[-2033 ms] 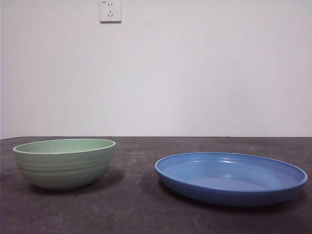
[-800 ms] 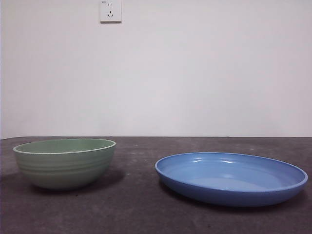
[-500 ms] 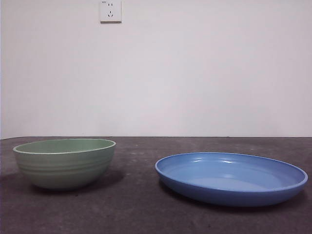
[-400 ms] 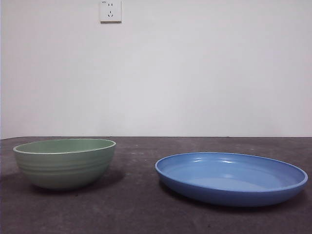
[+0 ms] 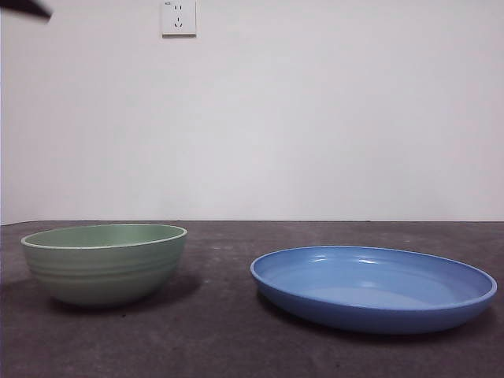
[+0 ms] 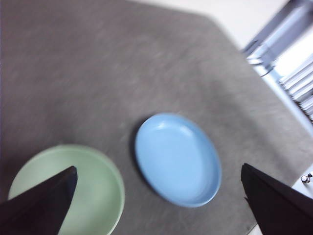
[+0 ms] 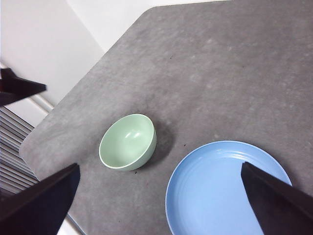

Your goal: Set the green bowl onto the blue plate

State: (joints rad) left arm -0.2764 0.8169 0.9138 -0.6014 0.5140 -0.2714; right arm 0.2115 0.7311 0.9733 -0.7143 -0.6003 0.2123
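Front view shows ridged mint green bowl (image 5: 104, 262) beside glossy blue plate (image 5: 373, 287), apart; both pincers spread

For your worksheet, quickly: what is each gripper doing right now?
Left gripper: open, holding nothing, high above the pale green ridged bowl.
Right gripper: open, holding nothing, high above the glossy blue round plate.

left gripper (image 6: 156, 196): high over table, jaws wide apart, empty | right gripper (image 7: 156, 196): high, jaws wide apart, empty
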